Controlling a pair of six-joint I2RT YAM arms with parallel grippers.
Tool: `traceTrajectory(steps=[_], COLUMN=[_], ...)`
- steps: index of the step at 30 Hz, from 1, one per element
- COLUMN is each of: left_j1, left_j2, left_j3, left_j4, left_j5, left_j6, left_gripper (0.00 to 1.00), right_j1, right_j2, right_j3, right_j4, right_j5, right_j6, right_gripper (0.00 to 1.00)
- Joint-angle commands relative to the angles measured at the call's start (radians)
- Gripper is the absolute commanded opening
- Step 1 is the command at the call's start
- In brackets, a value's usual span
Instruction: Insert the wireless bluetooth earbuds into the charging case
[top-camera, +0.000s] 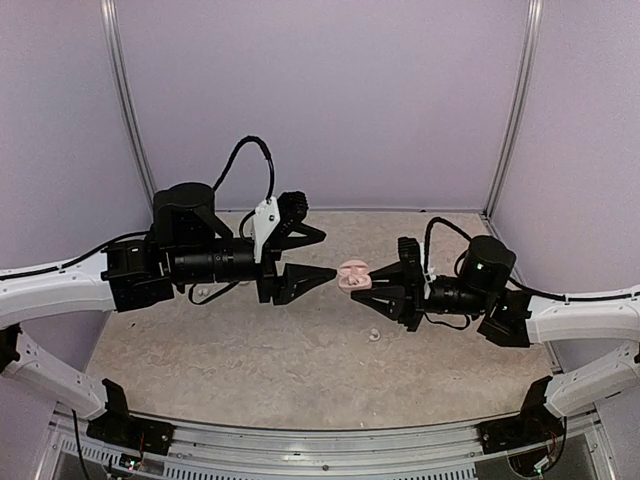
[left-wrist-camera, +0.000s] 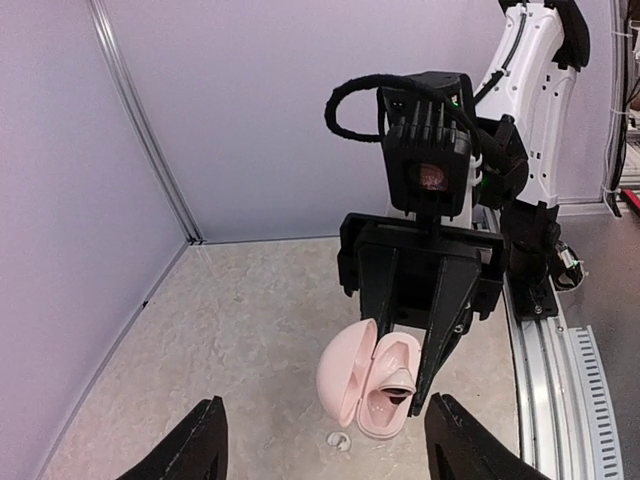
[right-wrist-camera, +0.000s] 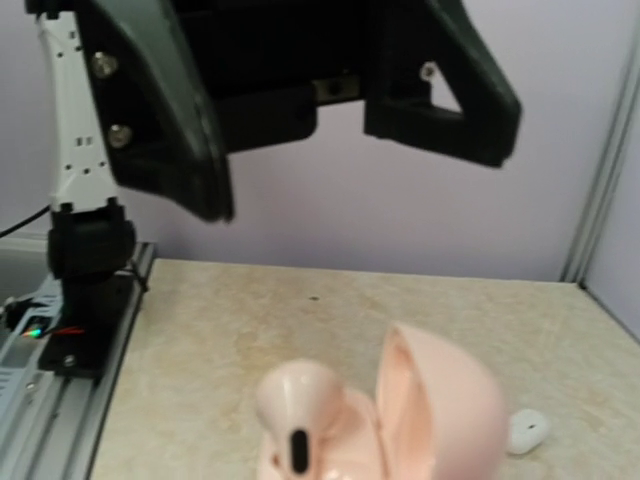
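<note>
Mid-insertion. The right gripper (top-camera: 366, 284) is clamped on the open pink charging case (left-wrist-camera: 345, 382) and holds it off the table (top-camera: 250, 370), centre of the top view. In the left wrist view its two fingers flank the case from above.

First earbud (right-wrist-camera: 297, 405) sits in the case's base but its head stands proud in the right wrist view. I judge it not fully seated, though I can't confirm from these angles.

Left gripper (top-camera: 326, 255) is wide open and empty, tips facing the case from the left with a small gap, not touching.

Second earbud (left-wrist-camera: 338, 440) lies loose on the table just below the held case, at the bottom centre of the left wrist view.

Next move, my read: the left arm moves in to the held case and closes its fingers at the first bud. The loose bud is tiny and rounded, so it needs a centred grip with near-closed jaws. Then it lifts the bud to the free well while the right arm keeps the case steady. It may need to nudge the first bud down too.
</note>
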Motion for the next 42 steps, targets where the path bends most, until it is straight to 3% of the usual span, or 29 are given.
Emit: traceTrajectory(steps=[1,42], left_j1=[-0.02,-0.088], left_j2=[0.011,0.12], left_j3=[-0.014,0.044], left_j4=[-0.014,-0.015], left_j5=[0.003,-0.064], left_j6=[0.036,0.06], left_gripper=[0.66,0.61], right_j1=[0.005,0.004], right_j2=[-0.007,0.055], right_j3=[0.035,0.068], right_j4=[-0.041,-0.052], right_j5=[-0.061,-0.153], right_j6=[0.01,0.042], right_gripper=[0.0,0.0])
